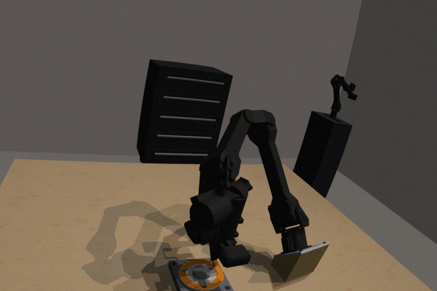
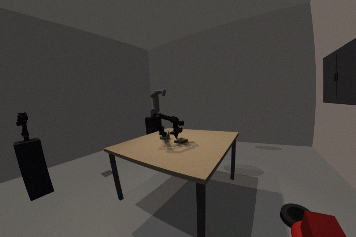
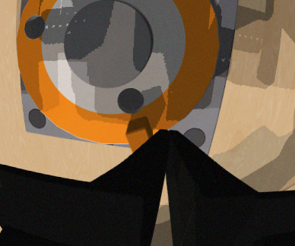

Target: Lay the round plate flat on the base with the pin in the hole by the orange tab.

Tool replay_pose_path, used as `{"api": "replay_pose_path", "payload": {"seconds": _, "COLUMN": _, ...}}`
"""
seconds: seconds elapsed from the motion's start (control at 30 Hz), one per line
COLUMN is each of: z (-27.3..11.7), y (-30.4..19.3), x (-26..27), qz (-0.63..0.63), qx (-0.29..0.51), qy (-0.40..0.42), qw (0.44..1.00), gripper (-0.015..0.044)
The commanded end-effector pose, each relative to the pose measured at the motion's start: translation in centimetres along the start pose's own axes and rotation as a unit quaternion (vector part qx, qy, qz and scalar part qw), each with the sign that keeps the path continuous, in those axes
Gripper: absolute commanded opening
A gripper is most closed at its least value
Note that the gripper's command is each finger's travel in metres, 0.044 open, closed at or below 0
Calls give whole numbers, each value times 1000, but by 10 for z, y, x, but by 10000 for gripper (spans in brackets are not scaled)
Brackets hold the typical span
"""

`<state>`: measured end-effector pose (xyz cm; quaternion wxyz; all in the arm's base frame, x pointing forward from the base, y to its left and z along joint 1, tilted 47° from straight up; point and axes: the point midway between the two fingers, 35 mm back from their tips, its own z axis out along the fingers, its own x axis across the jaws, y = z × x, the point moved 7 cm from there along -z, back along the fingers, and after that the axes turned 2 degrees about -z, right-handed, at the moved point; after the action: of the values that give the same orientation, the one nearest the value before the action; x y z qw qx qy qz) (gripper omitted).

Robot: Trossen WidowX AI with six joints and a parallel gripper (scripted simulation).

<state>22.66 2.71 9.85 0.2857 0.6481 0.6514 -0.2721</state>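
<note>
- The gripper (image 3: 166, 132) fills the lower part of the wrist view, its two black fingers pressed together with nothing between them.
- Their joined tips meet just to the right of the orange tab (image 3: 140, 130), which juts from the near edge of the round plate (image 3: 59, 111); whether they touch it cannot be told.
- The hole (image 3: 131, 100) next to the tab shows dark, on the plate's grey inner ring.
- At the plate's middle sits the post (image 3: 108, 42).
- The plate lies over the grey square base (image 3: 214, 106), whose corner holes show around it.
- In the top view the base (image 1: 173, 266) rests on the tabletop (image 1: 54, 191) near the lower edge, the arm (image 1: 219, 205) bent down over it.
- Behind the tabletop stands a black drawer cabinet (image 1: 183, 113).
</note>
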Motion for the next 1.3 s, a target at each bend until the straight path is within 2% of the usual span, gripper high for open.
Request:
{"api": "replay_pose_path", "payload": {"seconds": 0.0, "z": 2, "y": -5, "x": 5, "qz": -2, "qx": 4, "qy": 1, "qw": 1000, "gripper": 0}}
{"api": "replay_pose_path", "payload": {"seconds": 0.73, "z": 1, "y": -9, "x": 21, "qz": -2, "qx": 4, "qy": 2, "qw": 1000, "gripper": 0}}
{"api": "replay_pose_path", "payload": {"seconds": 1.1, "z": -43, "y": -9, "x": 20, "qz": -3, "qx": 4, "qy": 2, "qw": 1000, "gripper": 0}}
{"api": "replay_pose_path", "payload": {"seconds": 1.27, "z": -37, "y": -10, "x": 20, "qz": -6, "qx": 3, "qy": 0, "qw": 1000, "gripper": 0}}
